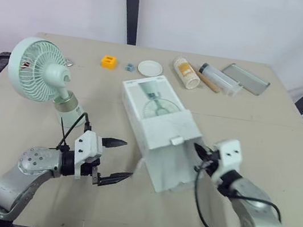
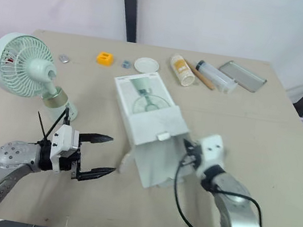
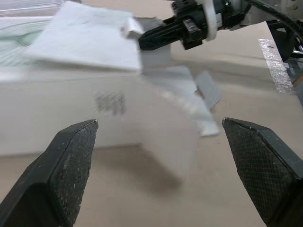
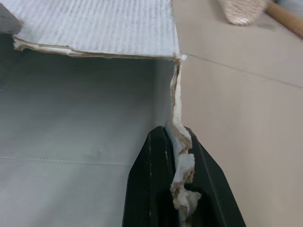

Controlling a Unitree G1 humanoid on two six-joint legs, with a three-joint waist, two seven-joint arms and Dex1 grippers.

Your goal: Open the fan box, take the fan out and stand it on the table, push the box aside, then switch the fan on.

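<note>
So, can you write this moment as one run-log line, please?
fan: upright on table | box: open | left gripper: open, left of box | right gripper: shut on box wall | next: likely push box aside

Left hand (image 1: 127, 159) low with fingers spread wide, right hand (image 1: 198, 151) pinched tight on box (image 1: 156, 120) wall

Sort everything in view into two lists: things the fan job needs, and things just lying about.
Job: fan, box, left gripper, right gripper.
Lying about: yellow block, white lid, canister, stick, clear tube, tray.
</note>
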